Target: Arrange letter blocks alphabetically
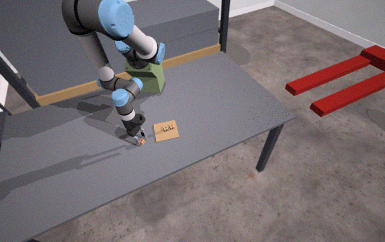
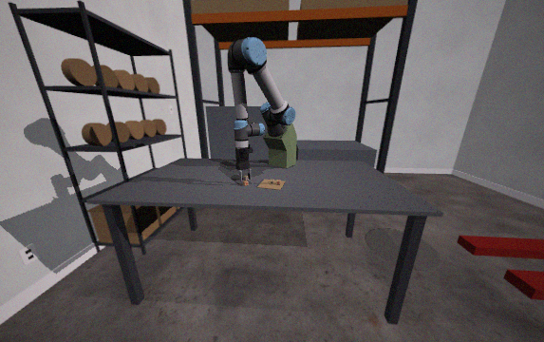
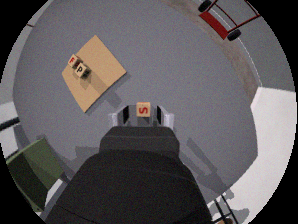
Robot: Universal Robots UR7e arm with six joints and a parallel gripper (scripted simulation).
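Note:
Blocks F (image 3: 73, 61) (image 1: 171, 126) and P (image 3: 81, 69) (image 1: 165, 128) stand close together near one edge of the tan mat (image 3: 102, 55) (image 1: 166, 136) (image 2: 267, 186), letters up. F is red, P black. The red-lettered S block (image 3: 143, 109) (image 1: 142, 141) (image 2: 246, 182) is off the mat, letter up and on its side in the wrist view. My gripper (image 3: 142, 111) (image 1: 140, 137) (image 2: 245, 176) is open, pointing down, with a finger on each side of S and a gap at both sides. Whether the fingertips are level with S is unclear. I cannot make out a fourth block.
The grey table (image 1: 212, 101) (image 2: 347, 190) carries the mat beside the gripper. The green robot base (image 1: 153, 81) (image 2: 282, 152) stands at the back. The table's front edge lies beyond the mat, seen from the base. Shelving (image 2: 96, 90) and red forks (image 1: 347, 81) are away from the table.

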